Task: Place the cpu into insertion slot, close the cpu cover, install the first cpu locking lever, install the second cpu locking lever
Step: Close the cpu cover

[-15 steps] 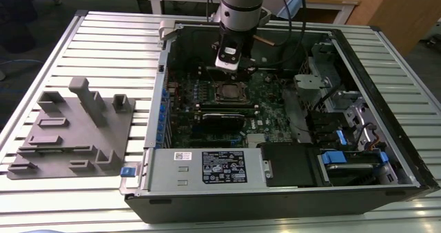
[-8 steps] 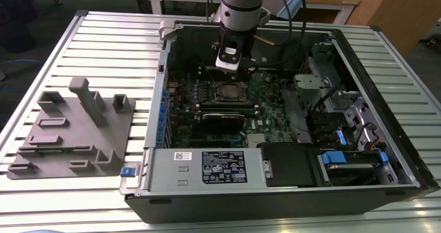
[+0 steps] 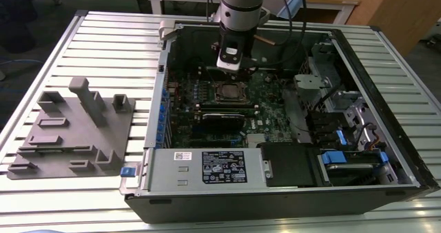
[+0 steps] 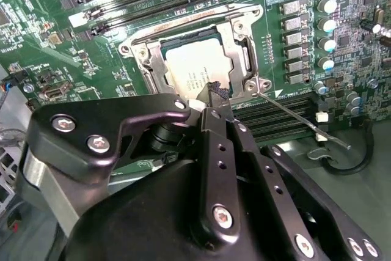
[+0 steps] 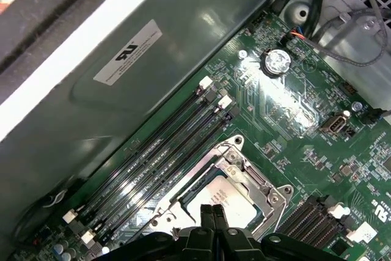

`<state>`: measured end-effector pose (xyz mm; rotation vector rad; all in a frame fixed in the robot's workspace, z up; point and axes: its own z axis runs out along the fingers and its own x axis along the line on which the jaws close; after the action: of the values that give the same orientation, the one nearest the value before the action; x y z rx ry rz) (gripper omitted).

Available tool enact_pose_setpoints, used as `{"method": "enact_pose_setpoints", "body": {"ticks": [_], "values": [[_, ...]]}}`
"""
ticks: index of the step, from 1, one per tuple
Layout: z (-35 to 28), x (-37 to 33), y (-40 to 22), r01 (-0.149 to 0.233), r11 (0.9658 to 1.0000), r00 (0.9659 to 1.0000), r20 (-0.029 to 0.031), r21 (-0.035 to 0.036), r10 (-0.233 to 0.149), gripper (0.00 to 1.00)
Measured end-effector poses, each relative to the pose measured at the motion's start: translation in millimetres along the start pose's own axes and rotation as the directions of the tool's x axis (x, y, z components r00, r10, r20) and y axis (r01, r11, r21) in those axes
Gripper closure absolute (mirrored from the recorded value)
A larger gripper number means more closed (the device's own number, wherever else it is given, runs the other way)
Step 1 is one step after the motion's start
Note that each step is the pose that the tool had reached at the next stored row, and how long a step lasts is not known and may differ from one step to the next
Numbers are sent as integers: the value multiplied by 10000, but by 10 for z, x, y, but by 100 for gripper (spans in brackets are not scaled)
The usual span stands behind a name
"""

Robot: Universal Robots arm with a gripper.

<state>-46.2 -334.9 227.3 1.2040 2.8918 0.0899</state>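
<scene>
Chip: We see the cpu [image 4: 194, 68] lying flat in the insertion slot [image 5: 192, 184] on the green motherboard [image 4: 79, 59], so we judge that first step done.
Cover: The cpu cover [image 4: 238, 44] lies down around the chip, which shows through its square window. It looks closed to us.
Levers: One thin wire locking lever [image 4: 302, 120] angles out free from the socket corner, across the memory slots [image 5: 159, 151], and by our reading it is not yet latched. A second wire [image 4: 195, 24] runs along the far edge of the frame, but we cannot tell whether it is hooked.
Hand: In both wrist views the hand [image 4: 215, 91] has its two black fingers pressed together with nothing between them. The tip hovers just over the chip, inside the frame.
Setting: In the exterior view the arm reaches down into the open computer case [image 3: 413, 155], which stands on a slatted aluminium bench [image 3: 110, 42]. A grey moulded fixture [image 3: 72, 129] sits at that view's left.
Materials: The chip top is matt silver-grey and the cover is stamped, shiny sheet metal. The lever is springy bare wire with a bent end. The fingers are black anodised plates fastened with hex bolts, and the memory slots are long glossy black ridges.
Remaining: Lever work, as far as we can judge.
</scene>
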Motion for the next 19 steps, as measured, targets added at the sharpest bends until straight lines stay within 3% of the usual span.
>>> {"method": "enact_pose_setpoints", "body": {"ticks": [6,11,19], "values": [[0,0,0,795,9968,9968,-44,11,-795,89],[0,0,0,1514,9885,9884,-86,16,-1514,89],[0,0,0,1585,9874,9873,-90,17,-1585,89]]}}
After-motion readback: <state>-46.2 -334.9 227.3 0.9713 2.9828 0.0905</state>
